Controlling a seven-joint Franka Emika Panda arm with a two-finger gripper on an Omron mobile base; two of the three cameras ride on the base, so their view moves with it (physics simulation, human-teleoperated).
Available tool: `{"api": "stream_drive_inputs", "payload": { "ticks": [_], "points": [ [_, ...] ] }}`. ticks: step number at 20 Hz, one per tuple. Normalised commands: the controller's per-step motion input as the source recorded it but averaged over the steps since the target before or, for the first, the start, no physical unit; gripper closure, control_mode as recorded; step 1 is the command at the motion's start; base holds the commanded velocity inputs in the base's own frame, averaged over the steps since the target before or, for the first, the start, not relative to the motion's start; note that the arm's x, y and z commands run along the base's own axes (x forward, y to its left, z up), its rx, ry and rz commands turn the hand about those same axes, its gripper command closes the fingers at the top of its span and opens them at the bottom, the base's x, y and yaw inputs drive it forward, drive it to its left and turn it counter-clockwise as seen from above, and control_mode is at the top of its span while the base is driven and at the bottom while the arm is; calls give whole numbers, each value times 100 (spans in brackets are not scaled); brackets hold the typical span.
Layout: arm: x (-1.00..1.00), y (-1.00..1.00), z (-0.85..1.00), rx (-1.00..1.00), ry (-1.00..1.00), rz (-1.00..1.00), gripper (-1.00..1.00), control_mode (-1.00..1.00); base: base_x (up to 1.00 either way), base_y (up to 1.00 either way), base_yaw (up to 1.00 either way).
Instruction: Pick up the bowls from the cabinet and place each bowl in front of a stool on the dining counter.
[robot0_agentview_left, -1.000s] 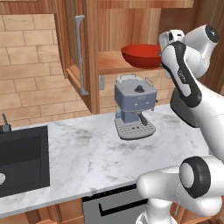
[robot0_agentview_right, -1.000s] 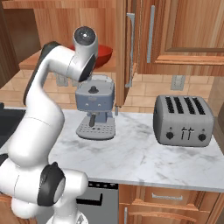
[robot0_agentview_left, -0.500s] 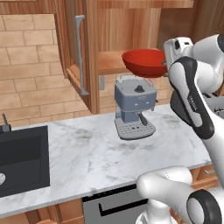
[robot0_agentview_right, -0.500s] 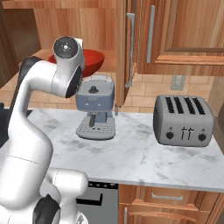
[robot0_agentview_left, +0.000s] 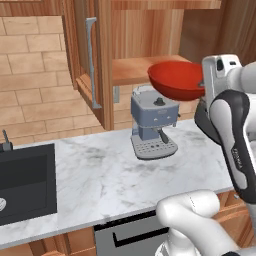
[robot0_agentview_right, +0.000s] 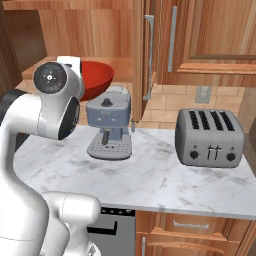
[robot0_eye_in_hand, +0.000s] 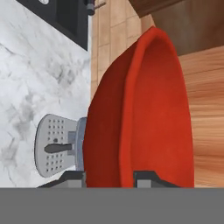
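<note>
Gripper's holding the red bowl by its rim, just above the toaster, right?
Not the toaster. The gripper holds the red bowl by its rim above the coffee machine, as the left base view shows; the toaster stands well off to the side.

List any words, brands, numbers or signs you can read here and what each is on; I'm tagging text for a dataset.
None can be read.
Coffee machine: no brand or label on it.
Toaster: small dark knobs and levers on its front, no lettering.
Red bowl held in the gripper: plain.

Red bowl (robot0_agentview_left: 176, 80), grey-veined wht counter (robot0_agentview_left: 100, 175)
</note>
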Motion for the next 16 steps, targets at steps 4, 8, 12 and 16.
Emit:
{"api": "stream_drive_inputs", "payload": {
  "ticks": [4, 8, 12, 16],
  "points": [
    [-72, -9, 0, 0, 0, -2, 100, -100, 0, 0, 0],
    [-64, -21, 0, 0, 0, 0, 100, -100, 0, 0, 0],
    [-61, -30, 0, 0, 0, 0, 100, -100, 0, 0, 0],
    [-59, -30, 0, 0, 0, 0, 100, -100, 0, 0, 0]
  ]
}}
